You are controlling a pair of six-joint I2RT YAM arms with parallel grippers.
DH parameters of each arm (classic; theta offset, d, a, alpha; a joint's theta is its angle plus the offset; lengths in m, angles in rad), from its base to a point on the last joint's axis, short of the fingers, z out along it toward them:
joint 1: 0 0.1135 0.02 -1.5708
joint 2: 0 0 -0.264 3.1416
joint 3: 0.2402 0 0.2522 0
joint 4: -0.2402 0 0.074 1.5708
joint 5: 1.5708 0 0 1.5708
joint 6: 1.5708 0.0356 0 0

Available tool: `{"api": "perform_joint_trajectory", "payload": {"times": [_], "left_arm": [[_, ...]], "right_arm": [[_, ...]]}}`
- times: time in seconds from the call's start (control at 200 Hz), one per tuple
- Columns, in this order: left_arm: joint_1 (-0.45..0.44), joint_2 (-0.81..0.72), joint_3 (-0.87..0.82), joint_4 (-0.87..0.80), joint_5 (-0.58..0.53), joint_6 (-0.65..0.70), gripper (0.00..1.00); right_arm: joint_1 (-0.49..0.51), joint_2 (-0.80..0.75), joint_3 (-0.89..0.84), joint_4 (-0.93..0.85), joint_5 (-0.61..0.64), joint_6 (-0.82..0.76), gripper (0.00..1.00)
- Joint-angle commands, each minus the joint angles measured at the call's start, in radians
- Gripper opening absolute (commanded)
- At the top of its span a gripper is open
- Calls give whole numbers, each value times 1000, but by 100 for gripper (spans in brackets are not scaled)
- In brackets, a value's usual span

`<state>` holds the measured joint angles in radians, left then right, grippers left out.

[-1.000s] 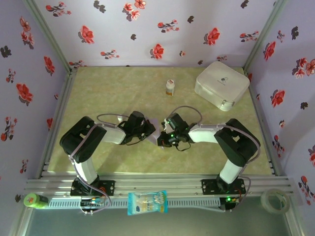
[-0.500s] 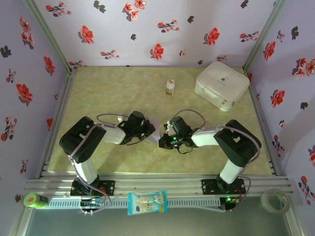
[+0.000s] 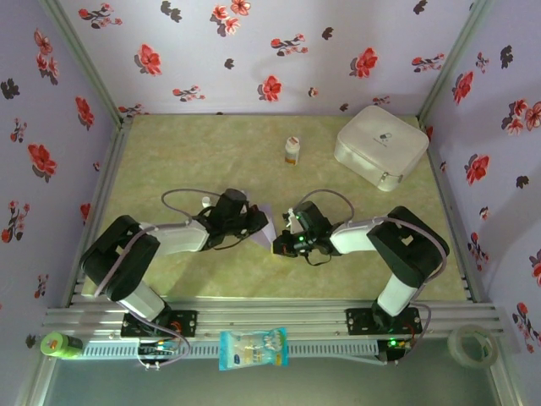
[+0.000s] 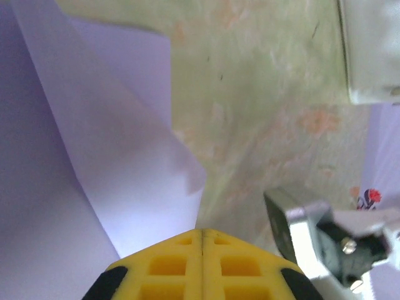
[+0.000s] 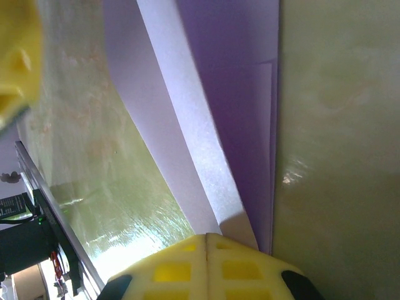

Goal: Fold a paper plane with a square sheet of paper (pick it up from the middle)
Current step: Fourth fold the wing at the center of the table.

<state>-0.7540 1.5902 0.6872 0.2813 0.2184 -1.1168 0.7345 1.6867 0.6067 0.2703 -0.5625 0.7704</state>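
1. Since a second ago, my left arm's elbow has swung out toward the lower left of the overhead view, and my right pincer [image 3: 281, 245] has crept slightly lower-right.
2. Nearest, at bottom centre, a snack packet [image 3: 253, 348] hangs on the rail.
3. Mid-frame, my left pincer [image 3: 256, 227] and the right one are both pressed shut, pads meeting along their seam. Their tips sit at the sheet of paper [image 3: 265, 222], which lies on the worktop [image 3: 169, 161] between them. I cannot tell whether either nips it.
4. My right wrist view shows overlapped layers and one long crease, but no slim dart yet. I judge the folding partway done, with the later folds still to make.
5. Overhead, its long axis runs top to bottom, leaning lower-right. I cannot tell which end is the nose.
6. Farther up stand a small bottle [image 3: 292, 150] and a white case [image 3: 380, 145], upper right.
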Motion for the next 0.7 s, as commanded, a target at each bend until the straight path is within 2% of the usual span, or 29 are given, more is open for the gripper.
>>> {"api": "perform_joint_trajectory", "payload": {"times": [0.0, 0.365, 0.695], "left_arm": [[-21, 12, -5, -34, 4, 27, 2], [-12, 138, 41, 7, -17, 35, 3], [2, 163, 50, -59, -65, 34, 2]], "right_arm": [[-7, 20, -39, -89, 29, 11, 0], [-9, 25, -44, -87, 27, 13, 0], [-9, 19, -23, -131, 15, -12, 0]]}}
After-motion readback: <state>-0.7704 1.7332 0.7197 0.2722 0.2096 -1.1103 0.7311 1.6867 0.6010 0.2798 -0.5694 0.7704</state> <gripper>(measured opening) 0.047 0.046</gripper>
